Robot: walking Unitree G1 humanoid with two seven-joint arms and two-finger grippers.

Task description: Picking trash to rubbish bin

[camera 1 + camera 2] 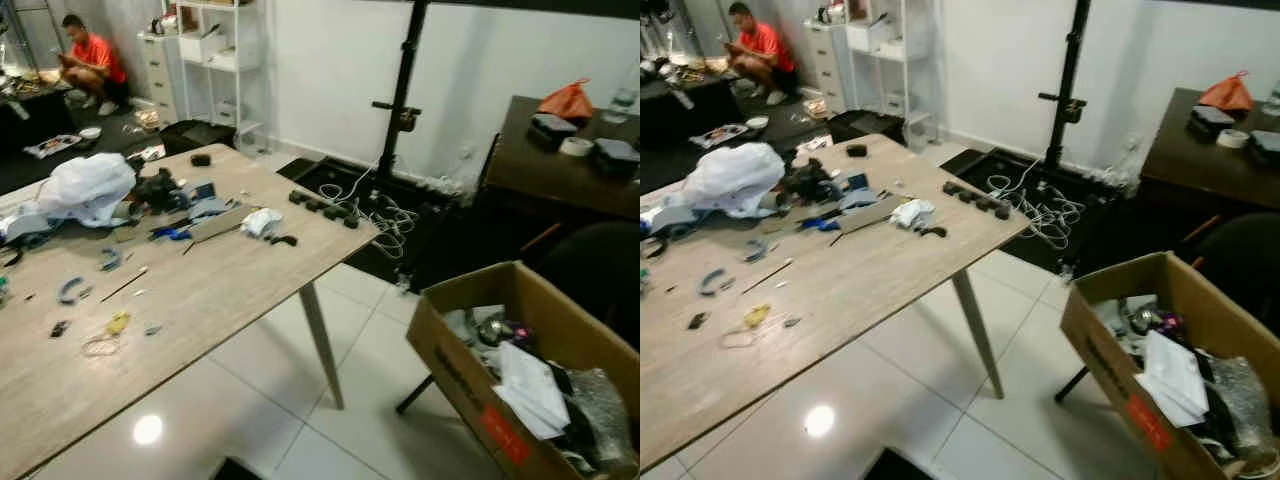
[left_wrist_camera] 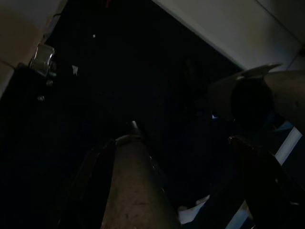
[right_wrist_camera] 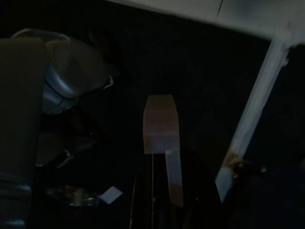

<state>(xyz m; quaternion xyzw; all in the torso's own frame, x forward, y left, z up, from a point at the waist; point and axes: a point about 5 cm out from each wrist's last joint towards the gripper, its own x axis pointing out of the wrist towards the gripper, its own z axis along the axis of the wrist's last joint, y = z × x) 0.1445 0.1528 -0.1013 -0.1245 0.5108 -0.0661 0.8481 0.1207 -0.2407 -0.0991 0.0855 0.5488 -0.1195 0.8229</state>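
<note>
While both arms hang low in shadow, the wrist views are too dark to settle much. The left gripper (image 2: 157,191) shows as dim dark shapes and the right gripper (image 3: 164,191) as a dark mass with a pale strip along it; whether either is spread or closed, or has hold of anything, I cannot tell. Neither looks to be at work, which suits a robot standing back to choose what to pick.

Further out, the wooden table (image 1: 220,300) is strewn with small bits. A crumpled white tissue (image 1: 261,222) lies near the far edge just beside a small black piece, and looks like the likeliest trash. A white plastic bag (image 1: 88,186) sits heaped toward the left end, touching a tangle of dark gear, with blue tools and scraps scattered nearer the robot.

Off to the right, raised above the tiled floor (image 1: 260,400) and well apart from the table, a cardboard box (image 1: 470,375) stands open, already holding paper and wrapping, so it probably serves as the bin. A person (image 1: 92,62) crouches far back.
</note>
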